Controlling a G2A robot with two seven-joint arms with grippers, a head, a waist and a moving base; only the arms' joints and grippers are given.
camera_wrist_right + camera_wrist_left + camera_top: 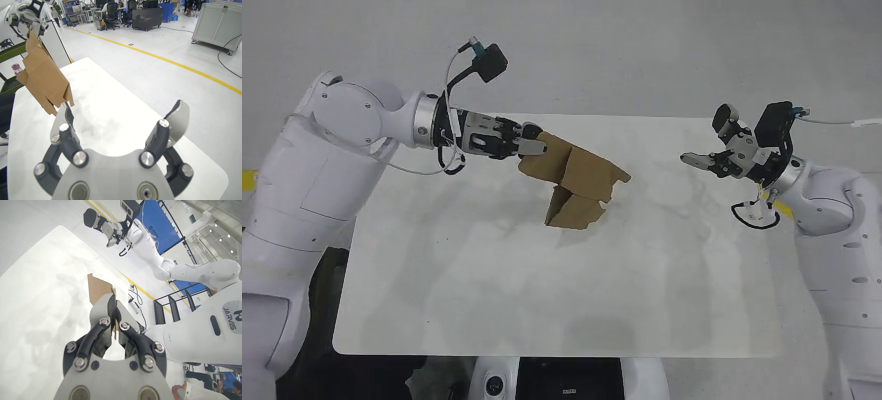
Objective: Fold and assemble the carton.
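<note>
Carton (pixel 577 180) half-folded, edge hidden between clamped left fingers (pixel 98 312) | right fingers (pixel 181 116) wide apart, empty

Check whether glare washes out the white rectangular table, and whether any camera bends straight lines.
Top view: white rectangular table evenly lit, edges nearly straight, brown cardboard carton clear of glare. Left wrist view: the table glares almost blank and its edge bows. Right wrist view: yellow floor line curves; the table shows bright patches.
</note>
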